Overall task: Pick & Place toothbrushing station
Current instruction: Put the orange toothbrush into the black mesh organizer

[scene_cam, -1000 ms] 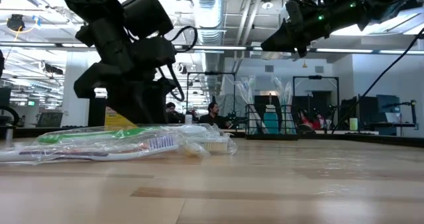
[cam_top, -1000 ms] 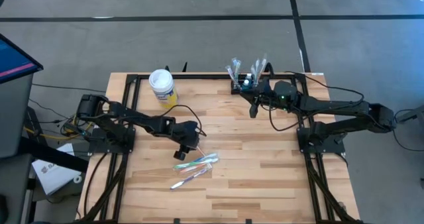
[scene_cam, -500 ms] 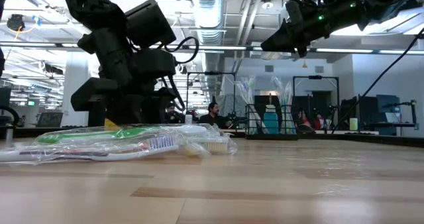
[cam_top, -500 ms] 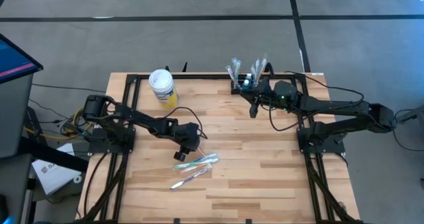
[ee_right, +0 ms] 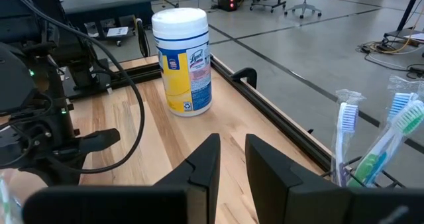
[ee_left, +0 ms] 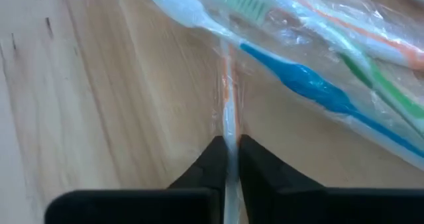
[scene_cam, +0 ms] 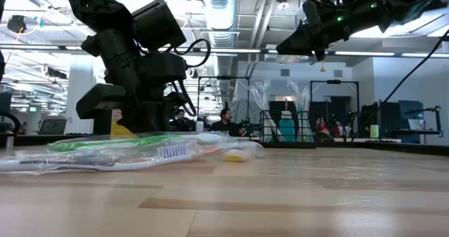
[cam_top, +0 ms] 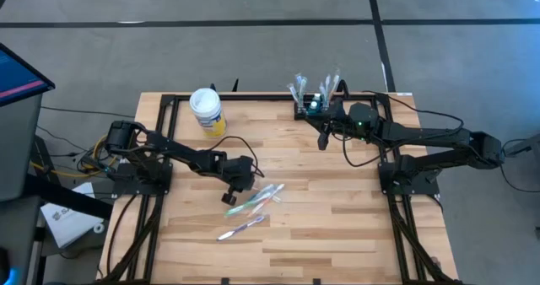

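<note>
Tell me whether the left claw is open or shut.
Shut on a wrapped toothbrush: in the wrist view the left claw has its fingers pressed against the thin wrapped handle.

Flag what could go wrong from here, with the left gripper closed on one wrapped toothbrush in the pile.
1. The left gripper pinches the wrapped toothbrush only at its thin end; it could slip out or swing once lifted.
2. That brush lies against the other wrapped toothbrushes; clinging plastic may drag them along.
3. The toothbrushing station sits at the table's far edge, already holding upright brushes, with the right gripper close by; delivery could knock either.
</note>
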`<state>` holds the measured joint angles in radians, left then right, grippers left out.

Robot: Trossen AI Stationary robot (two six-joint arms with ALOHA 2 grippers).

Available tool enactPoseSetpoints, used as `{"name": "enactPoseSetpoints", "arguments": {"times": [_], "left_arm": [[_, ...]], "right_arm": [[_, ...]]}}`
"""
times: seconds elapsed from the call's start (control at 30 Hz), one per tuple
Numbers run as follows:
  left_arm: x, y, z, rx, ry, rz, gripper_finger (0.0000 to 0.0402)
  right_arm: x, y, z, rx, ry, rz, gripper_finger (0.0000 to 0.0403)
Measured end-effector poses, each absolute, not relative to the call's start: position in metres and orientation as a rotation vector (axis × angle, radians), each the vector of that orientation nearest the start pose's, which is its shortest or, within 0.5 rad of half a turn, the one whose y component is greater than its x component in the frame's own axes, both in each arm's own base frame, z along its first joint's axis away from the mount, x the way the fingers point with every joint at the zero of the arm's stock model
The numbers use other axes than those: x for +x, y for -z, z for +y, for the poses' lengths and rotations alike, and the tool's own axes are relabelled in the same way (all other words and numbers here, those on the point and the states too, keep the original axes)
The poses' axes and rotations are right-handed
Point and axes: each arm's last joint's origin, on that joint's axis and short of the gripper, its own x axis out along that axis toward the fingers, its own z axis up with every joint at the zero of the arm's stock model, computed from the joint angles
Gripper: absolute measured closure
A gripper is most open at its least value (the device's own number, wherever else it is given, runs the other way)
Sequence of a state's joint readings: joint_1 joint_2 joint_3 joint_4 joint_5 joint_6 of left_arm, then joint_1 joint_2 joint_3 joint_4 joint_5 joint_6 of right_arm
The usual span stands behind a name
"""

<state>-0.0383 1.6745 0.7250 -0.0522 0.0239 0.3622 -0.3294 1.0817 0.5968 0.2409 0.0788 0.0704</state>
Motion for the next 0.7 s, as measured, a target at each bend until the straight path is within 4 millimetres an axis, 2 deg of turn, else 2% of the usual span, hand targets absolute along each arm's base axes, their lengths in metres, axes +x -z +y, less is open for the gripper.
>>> {"name": "enactPoseSetpoints", "arguments": {"times": [0.23,0.4,0.7], "left_arm": [[0.288,-0.127,-0.014,0.354,0.222,0.974,0.0373],[0.283,-0.152,-0.019,0.406,0.156,0.900,0.0389],[0.269,-0.201,-0.022,0.456,0.034,0.727,0.0381]], "right_arm": [[0.221,-0.252,-0.078,0.100,0.415,0.230,0.0339],[0.221,-0.252,-0.078,0.100,0.415,0.230,0.0339],[0.221,-0.252,-0.078,0.100,0.415,0.230,0.0339]]}}
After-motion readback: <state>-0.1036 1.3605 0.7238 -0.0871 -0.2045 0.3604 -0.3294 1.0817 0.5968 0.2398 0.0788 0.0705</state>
